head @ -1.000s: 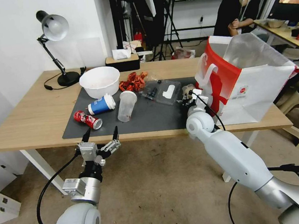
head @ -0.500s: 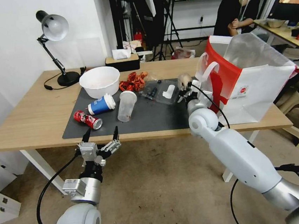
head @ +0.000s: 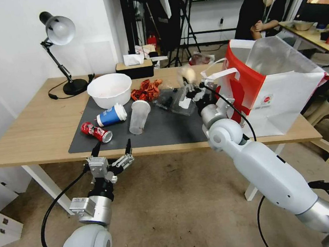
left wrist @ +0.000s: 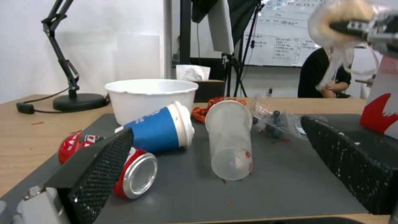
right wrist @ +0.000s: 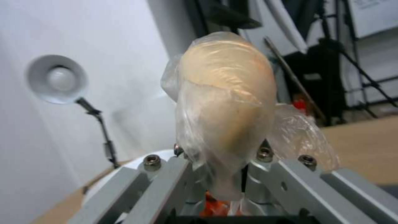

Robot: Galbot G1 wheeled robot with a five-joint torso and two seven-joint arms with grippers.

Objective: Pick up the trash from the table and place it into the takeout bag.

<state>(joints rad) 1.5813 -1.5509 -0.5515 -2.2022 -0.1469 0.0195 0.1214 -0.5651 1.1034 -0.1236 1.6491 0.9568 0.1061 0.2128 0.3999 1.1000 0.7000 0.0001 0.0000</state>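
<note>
Up close, the right wrist view reveals the right gripper (right wrist: 226,174) clamped on a beige lump wrapped in clear plastic (right wrist: 226,102); from the head view it hangs above the worktop (head: 29,132), beside the takeout bag (head: 282,100). Left gripper (head: 110,148), fingers apart, waits at the worktop's front edge, before the red soda can (left wrist: 132,174).

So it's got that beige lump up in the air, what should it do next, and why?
Probably swing the right gripper sideways until it is over the takeout bag's open top. The small beige lump is clamped and lifted above the table, beside the bag's handles, not yet above its mouth. The left gripper waits open at the table's front edge.
</note>
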